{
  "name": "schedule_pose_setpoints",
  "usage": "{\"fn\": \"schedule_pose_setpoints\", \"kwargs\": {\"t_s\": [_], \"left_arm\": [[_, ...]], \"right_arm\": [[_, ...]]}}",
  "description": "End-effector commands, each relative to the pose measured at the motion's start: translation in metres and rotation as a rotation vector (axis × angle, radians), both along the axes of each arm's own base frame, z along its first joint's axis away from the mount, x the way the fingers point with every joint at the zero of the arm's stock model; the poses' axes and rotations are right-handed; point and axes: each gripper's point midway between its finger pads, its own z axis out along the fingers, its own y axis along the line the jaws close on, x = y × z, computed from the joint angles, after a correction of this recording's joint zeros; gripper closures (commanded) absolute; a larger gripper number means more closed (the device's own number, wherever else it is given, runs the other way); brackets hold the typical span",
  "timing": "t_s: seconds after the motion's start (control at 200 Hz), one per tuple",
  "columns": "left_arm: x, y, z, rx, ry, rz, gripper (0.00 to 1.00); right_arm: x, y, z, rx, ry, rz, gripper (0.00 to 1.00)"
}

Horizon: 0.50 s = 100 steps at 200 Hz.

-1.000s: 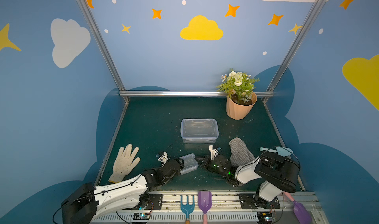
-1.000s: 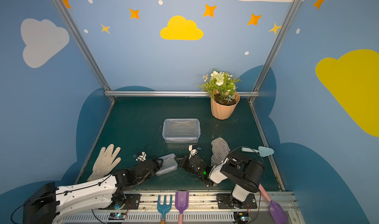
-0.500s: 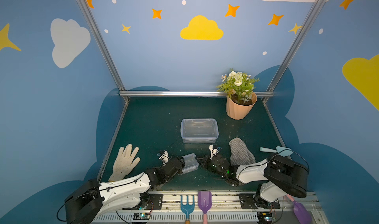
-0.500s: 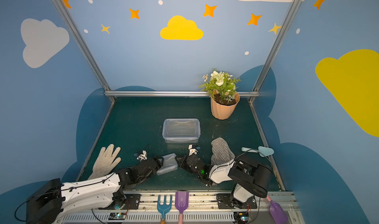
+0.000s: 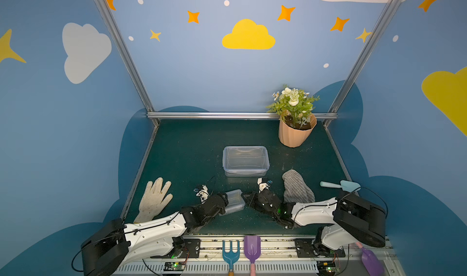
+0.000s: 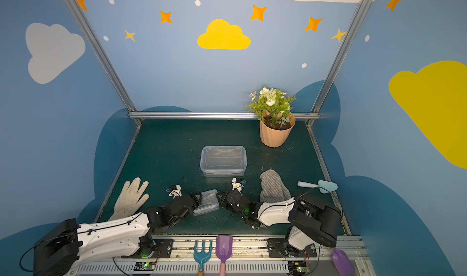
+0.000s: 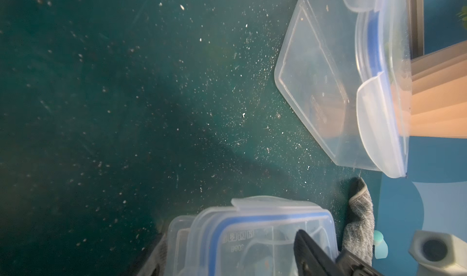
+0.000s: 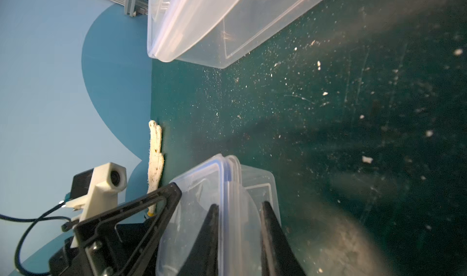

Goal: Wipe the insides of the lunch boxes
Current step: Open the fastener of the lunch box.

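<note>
In both top views, the left tool is clasping the small lunch box wide across its body near the desk's front, probably steadying it. The large lunch box is sitting closed mid-desk. The left wrist view is showing the small box's blue-trimmed lid on, with the grey cloth lying just beside. In the right wrist view, the right tool is pinching narrowly on that lid's edge, likely unclipping it.

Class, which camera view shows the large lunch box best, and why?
The top views: both show the large lunch box whole, lid on, unobstructed. The left wrist view shows one side with the lid's blue trim and clips, cropped; the right wrist view shows only a cropped part.
</note>
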Motion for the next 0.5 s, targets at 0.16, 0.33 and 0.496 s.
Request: {"fn": "schedule_pose_setpoints", "kwargs": {"t_s": [0.16,0.33,0.496], "left_arm": [[-0.02,0.0,-0.022,0.043,0.098,-0.081,0.24],[-0.019,-0.001,-0.02,0.043,0.093,-0.08,0.24],[-0.019,-0.002,-0.019,0.043,0.09,-0.087,0.24]], "right_arm": [[-0.024,-0.013,-0.029,-0.2,0.029,0.091,1.0],[-0.024,-0.018,-0.02,-0.28,0.001,0.102,1.0],[-0.023,-0.021,-0.017,-0.293,-0.005,0.093,1.0]]}}
